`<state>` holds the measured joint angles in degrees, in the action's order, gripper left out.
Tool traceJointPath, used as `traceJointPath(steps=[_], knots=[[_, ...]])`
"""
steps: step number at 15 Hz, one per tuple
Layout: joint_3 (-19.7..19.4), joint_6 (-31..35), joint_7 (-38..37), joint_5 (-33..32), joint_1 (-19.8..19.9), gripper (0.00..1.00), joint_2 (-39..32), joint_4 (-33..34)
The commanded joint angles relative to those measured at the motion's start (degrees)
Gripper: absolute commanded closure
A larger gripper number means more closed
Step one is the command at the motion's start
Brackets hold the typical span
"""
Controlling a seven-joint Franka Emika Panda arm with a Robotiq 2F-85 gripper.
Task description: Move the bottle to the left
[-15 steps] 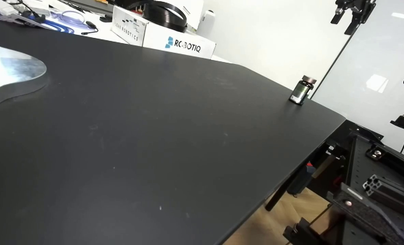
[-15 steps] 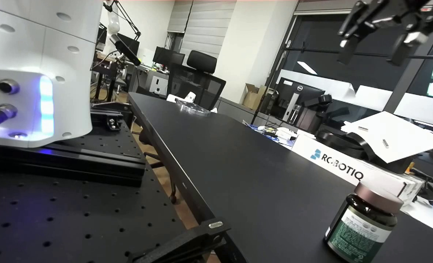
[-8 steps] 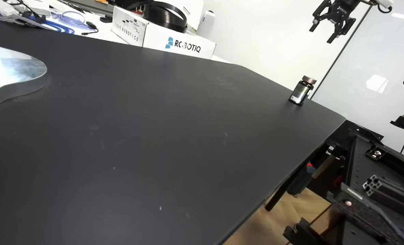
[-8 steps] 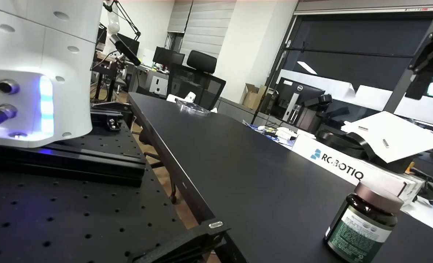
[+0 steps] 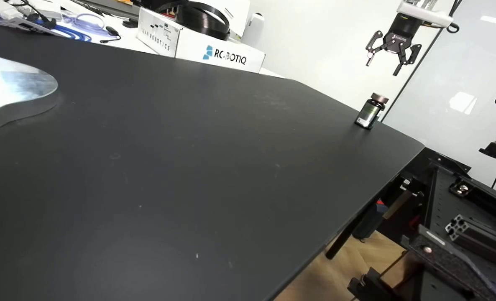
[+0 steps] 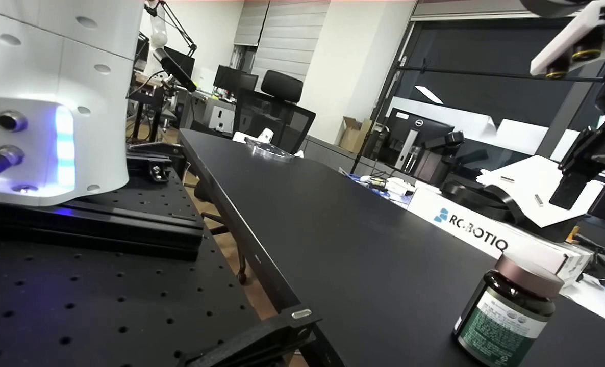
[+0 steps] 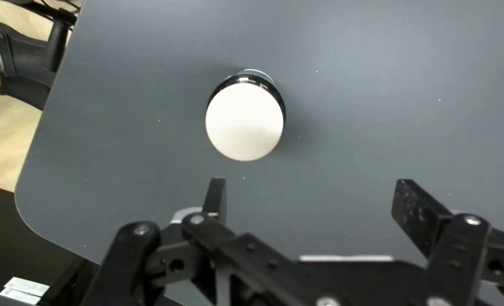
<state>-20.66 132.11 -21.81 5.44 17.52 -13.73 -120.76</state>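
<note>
The bottle is a small stubby jar with dark glass, a green and white label and a brownish cap. It stands upright on the dark table near a corner in both exterior views (image 5: 369,113) (image 6: 504,323). In the wrist view I see its cap from above (image 7: 244,122), pale with glare. My gripper is open and empty, and hangs above the bottle, apart from it, in both exterior views (image 5: 383,66) (image 6: 588,201). In the wrist view the fingers (image 7: 311,182) are wide apart. The bottle lies ahead of the fingertips, toward the left finger's side.
The dark table (image 5: 189,167) has an edge and rounded corner close to the bottle. A white Robotiq box (image 5: 221,52) stands beyond the table. A clear, shiny plate (image 5: 18,83) lies at the table's far end. A person's foot (image 7: 18,63) shows beside the table in the wrist view.
My gripper has come down toward the bottle, moving left and lower in an exterior view. It stays open. The bottle has not moved.
</note>
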Motion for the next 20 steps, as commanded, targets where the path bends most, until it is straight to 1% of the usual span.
traceJointPath(steps=[1, 5, 7, 11, 16, 20], knots=[[-0.9, -2.5, -5.7, -0.8, -0.3, 0.00, -1.2, 0.2], [-1.7, -3.7, -6.4, -0.9, 0.0, 0.00, -1.8, -1.3], [-2.1, -3.0, -6.8, -1.1, 0.0, 0.00, -2.0, -2.1], [-3.1, -0.5, -7.2, -1.5, 0.2, 0.00, -3.2, -3.2], [-3.5, 4.8, -6.8, -0.5, 0.4, 0.00, -5.2, -3.8], [-3.4, 6.6, -6.9, -0.3, -0.1, 0.00, -6.2, -3.9]])
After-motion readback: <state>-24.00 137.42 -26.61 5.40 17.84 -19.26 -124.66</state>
